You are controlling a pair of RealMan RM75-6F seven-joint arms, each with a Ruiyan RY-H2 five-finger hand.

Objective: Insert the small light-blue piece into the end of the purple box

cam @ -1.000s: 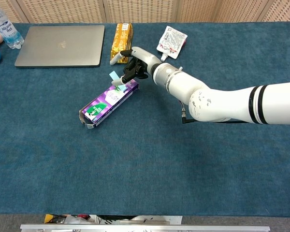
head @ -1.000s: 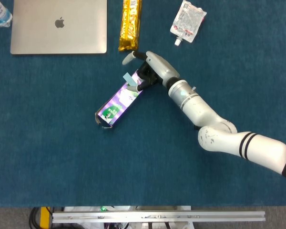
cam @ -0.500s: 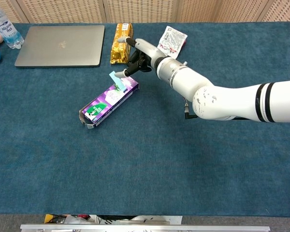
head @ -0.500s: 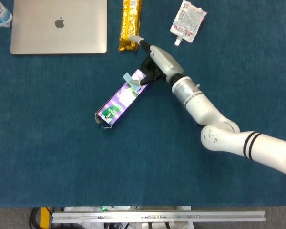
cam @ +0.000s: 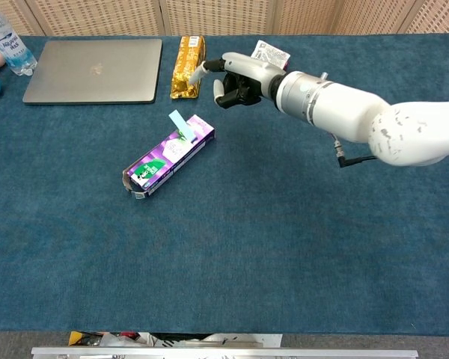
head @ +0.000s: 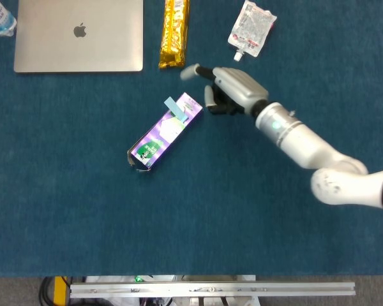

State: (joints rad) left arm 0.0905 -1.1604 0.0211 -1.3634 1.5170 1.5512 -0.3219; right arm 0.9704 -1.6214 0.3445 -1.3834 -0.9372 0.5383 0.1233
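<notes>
The purple box (head: 163, 131) (cam: 169, 155) lies slantwise on the blue table cloth, its near-left end open. The small light-blue piece (head: 175, 107) (cam: 181, 124) sticks up from the box's far right end, and nothing holds it. My right hand (head: 228, 88) (cam: 235, 78) hovers to the right of that end, clear of the box, fingers apart and holding nothing. My left hand shows in neither view.
A closed silver laptop (head: 78, 34) (cam: 96, 69) lies at the back left, with a water bottle (cam: 5, 45) beside it. A gold snack bar (head: 175, 32) (cam: 187, 56) and a white pouch (head: 251, 26) (cam: 266, 54) lie behind the hand.
My right hand has let go of the light-blue piece and pulled back to the right, away from the box. The piece stays standing at the box's far end.
</notes>
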